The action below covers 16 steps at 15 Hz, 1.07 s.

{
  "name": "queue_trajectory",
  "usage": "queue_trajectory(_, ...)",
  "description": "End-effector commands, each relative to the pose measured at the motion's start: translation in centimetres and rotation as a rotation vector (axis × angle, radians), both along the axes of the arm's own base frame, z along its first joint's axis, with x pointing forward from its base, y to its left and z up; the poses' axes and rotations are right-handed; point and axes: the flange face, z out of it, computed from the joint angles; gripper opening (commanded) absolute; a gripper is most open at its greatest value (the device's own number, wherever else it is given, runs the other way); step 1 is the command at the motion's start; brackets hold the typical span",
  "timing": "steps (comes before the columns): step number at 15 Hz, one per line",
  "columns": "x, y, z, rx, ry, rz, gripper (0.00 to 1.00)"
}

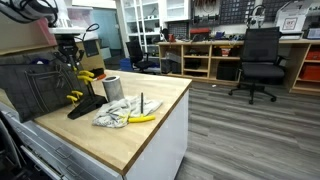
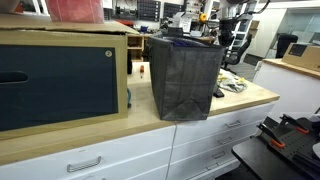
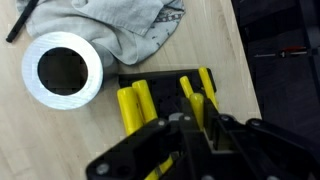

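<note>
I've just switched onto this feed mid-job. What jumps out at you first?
The bright yellow bars of the black-and-yellow tool catch the eye first, on the wooden counter right under the shut gripper. Beside the tool in the wrist view stands a shiny silver cup, with a crumpled grey cloth just beyond it. In an exterior view, a tall black mesh basket fills the middle of the counter.

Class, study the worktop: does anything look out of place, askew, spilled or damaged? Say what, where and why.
The grey cloth lies crumpled in a heap beside the upright metal can, with a yellow object lying across its edge. Nothing looks spilled or broken.
</note>
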Motion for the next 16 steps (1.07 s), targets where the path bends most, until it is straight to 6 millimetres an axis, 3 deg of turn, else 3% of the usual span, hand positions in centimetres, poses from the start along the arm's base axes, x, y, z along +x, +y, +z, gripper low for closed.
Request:
queue_trajectory(1, 0.6, 0.3, 0.5, -0.024, -0.017, -0.022, 0.04)
queue_trajectory(6, 0.8, 1.0, -0.5, -0.015, -0.025, -0.018, 0.04)
queue_trajectory(12, 0.9, 1.5, -4.3, 0.028, -0.003, -0.009, 0.04)
queue_trajectory(16, 0.5, 1.4, -4.7, 0.035, 0.004, -0.021, 0.04)
